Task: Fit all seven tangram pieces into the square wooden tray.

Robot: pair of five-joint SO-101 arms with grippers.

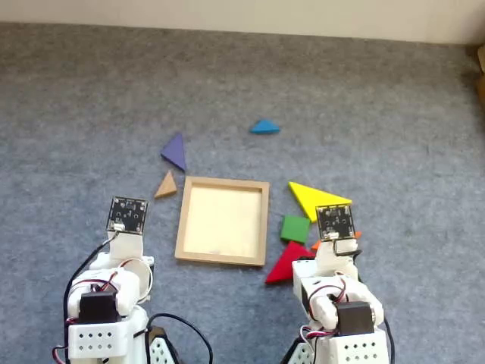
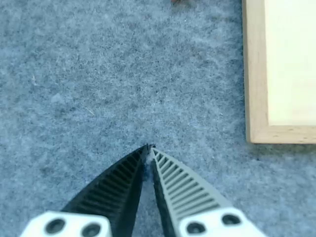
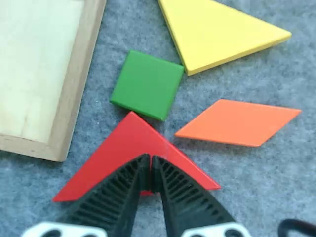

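My left pincer [image 2: 149, 147] is clenched shut, tip against tip, over bare grey carpet [image 1: 379, 114] at about 8 o'clock of the square wooden tray [image 1: 221, 260]. My right pincer [image 3: 150, 157] is clenched the same way, its tips over the red triangle [image 3: 123, 153]; I cannot tell whether they touch it. The tray lies between the two arms, and all seven pieces lie outside it. The red triangle sits at the tray's 4 o'clock, near its corner; the green square [image 3: 147, 85] is at 3 o'clock, just beside the red apex; the orange parallelogram [image 3: 239, 122] lies farther out from the tray; the yellow triangle [image 3: 212, 29] is at 2 o'clock. Farther off, the tan triangle [image 1: 166, 186] is at 10 o'clock by the corner; the purple triangle [image 1: 175, 151] is at 11; the blue triangle [image 1: 264, 127] is at 1 o'clock, well apart.
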